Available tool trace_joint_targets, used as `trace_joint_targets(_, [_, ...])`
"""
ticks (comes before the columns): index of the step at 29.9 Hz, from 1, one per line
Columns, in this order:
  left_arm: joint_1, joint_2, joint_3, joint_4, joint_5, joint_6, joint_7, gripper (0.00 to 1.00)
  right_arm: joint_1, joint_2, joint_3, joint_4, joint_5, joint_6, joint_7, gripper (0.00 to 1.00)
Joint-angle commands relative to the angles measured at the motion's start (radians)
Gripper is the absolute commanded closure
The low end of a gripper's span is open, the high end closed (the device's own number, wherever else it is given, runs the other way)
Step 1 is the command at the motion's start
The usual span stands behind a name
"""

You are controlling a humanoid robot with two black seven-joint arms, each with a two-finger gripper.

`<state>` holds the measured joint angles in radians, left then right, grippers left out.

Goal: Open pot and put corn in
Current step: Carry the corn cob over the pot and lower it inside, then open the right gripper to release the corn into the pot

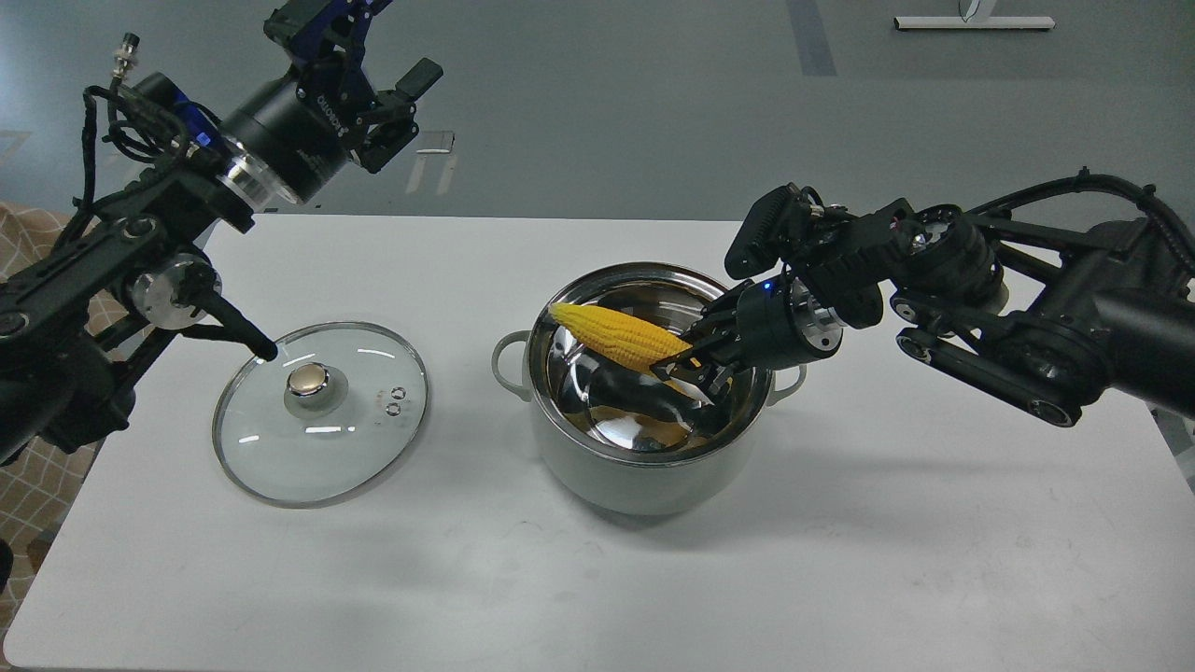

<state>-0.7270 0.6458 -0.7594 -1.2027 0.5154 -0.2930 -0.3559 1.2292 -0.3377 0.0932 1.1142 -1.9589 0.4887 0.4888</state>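
Two black arms of ours reach over the white rectangular table (840, 560), one from each side. Our left gripper (397, 98) hangs high above the table's far left corner, well apart from everything on it; its fingers are spread and hold nothing. Below it, on the left part of the table, lies the round glass lid (322, 413) with a steel rim and a gold knob at its middle, flat on the surface and near the pot without touching it. Next comes the round pale grey-green pot (644, 481) with a shiny steel interior and two small loop handles, standing upright near the table's middle, uncovered. Across its mouth lies the bright yellow tapered corn cob (616, 336), tilted, its pointed end up by the pot's far left rim and its thick end lower, toward the right. A yellow reflection shows on the steel bottom. Our right gripper (686, 369) reaches in over the pot's right rim, and its fingers pinch the thick end of the corn. The rest of that arm stretches away to the right edge.
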Motion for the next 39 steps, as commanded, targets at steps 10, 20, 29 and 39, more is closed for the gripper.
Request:
trace_joint_targets(10, [0.001,-0.001,0.0,0.0,0.0,0.0,0.0,0.1,-0.005,0.002,-0.001,-0.005,0.0,0.0,0.0,0.5])
trace_joint_targets(20, [0.003,0.0,0.0,0.0,0.0,-0.002,0.0,0.09,-0.004,-0.003,0.0,-0.002,0.003,0.0,0.0,0.31])
trace_joint_targets(29, [0.001,-0.001,0.0,0.0,0.0,-0.002,0.0,0.09,-0.002,-0.018,0.011,0.001,0.006,0.0,0.0,0.16])
trace_joint_targets(39, [0.003,-0.001,0.002,0.014,0.002,0.002,0.005,0.02,0.093,-0.024,0.258,-0.124,0.064,0.0,0.0,0.1])
